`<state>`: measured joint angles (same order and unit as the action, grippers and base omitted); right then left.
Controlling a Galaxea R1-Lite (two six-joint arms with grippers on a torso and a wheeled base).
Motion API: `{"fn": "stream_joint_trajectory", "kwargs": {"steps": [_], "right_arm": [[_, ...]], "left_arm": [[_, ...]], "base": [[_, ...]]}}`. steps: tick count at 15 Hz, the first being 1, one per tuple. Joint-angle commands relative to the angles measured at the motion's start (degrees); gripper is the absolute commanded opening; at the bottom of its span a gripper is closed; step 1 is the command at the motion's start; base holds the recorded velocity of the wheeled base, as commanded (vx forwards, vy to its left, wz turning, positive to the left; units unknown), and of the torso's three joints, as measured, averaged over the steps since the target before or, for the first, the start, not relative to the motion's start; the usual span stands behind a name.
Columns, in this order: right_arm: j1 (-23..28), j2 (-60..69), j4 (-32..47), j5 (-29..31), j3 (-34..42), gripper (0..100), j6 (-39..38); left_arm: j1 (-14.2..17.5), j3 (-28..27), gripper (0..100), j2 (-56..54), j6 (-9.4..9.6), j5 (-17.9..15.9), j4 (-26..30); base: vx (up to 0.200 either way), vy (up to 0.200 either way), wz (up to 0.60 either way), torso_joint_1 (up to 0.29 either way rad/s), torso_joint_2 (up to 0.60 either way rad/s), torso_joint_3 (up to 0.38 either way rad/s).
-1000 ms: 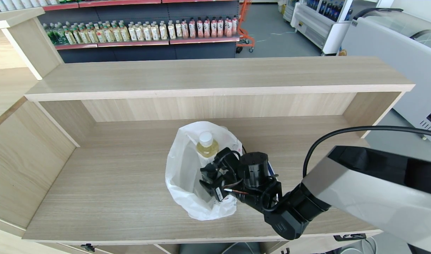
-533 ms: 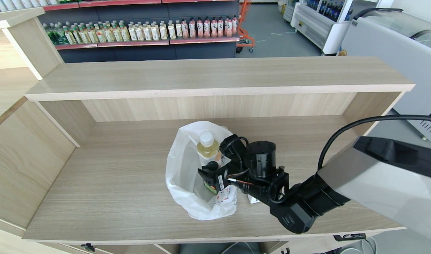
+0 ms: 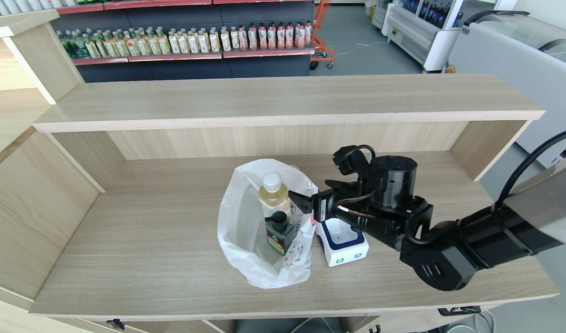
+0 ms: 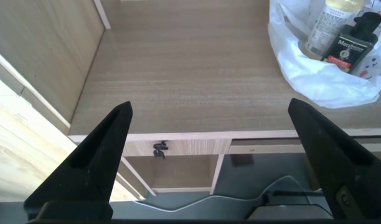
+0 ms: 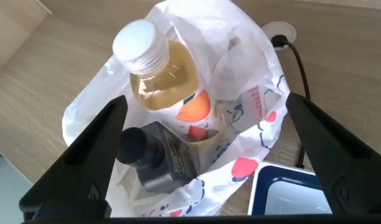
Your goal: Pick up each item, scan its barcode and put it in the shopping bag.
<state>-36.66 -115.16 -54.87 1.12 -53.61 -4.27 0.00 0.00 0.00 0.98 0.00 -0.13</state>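
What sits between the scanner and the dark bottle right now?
In the head view, just the printed wall of the shopping bag: the dark bottle inside, the scanner outside beside it.

Two bottles (image 3: 273, 208) in bag (image 3: 239, 231), scanner (image 3: 342, 240) right

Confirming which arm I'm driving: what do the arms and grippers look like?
The right gripper is black with a white sticker, behind it a black cylindrical wrist housing, red and white wires, and a silver-grey forearm shell with a thick black cable. The left gripper has black wedge-shaped fingers.
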Motion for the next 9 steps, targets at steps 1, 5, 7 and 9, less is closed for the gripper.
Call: {"fn": "stream_joint_trajectory", "kwargs": {"steps": [1,5,7,9], "right_arm": [[3.2,8.0,0.3,0.0,3.4,100,-0.4],[14.7,28.2,16.2,2.0,6.9,100,4.3],[21.6,44.1,34.6,7.5,7.2,100,5.8],[23.1,53.2,42.3,12.3,9.8,100,5.8]], "left_arm": [[0.0,0.0,100,0.1,-0.62,0.0,0.1],[0.0,0.0,100,0.1,-0.89,0.0,0.1],[-0.1,0.0,100,0.1,-0.89,0.0,0.1],[0.0,0.0,100,0.1,-0.89,0.0,0.1]], "base": [[0.0,0.0,0.0,0.0,0.0,0.0],[0.0,0.0,0.0,0.0,0.0,0.0],[0.0,0.0,0.0,0.0,0.0,0.0],[0.0,0.0,0.0,0.0,0.0,0.0]]}}
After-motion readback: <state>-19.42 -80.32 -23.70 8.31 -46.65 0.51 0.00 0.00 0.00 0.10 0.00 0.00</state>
